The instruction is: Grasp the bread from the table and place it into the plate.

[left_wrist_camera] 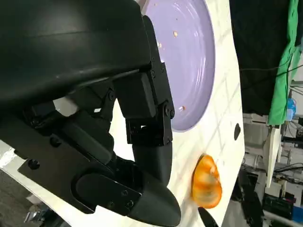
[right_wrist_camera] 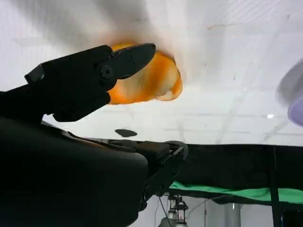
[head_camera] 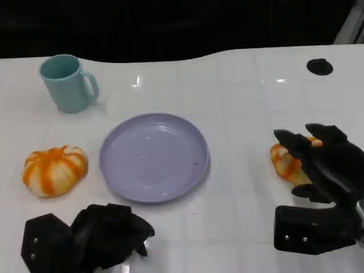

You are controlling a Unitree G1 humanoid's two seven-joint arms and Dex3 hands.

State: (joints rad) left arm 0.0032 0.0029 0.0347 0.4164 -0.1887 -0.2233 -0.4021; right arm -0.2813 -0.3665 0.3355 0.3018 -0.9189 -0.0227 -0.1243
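Right hand [head_camera: 321,170] hovers spread over the orange-and-white striped bread roll [head_camera: 286,163] on the white table [head_camera: 239,91], not clasping it. Risk: fingers nudge it sideways, away from the round lilac plate [head_camera: 154,156]. Left hand [head_camera: 94,236] rests curled, holding nothing.

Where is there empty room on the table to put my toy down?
Bare table lies between the teal mug and the black spot, behind the purple plate. It is also open near the right robot hand at its bread.
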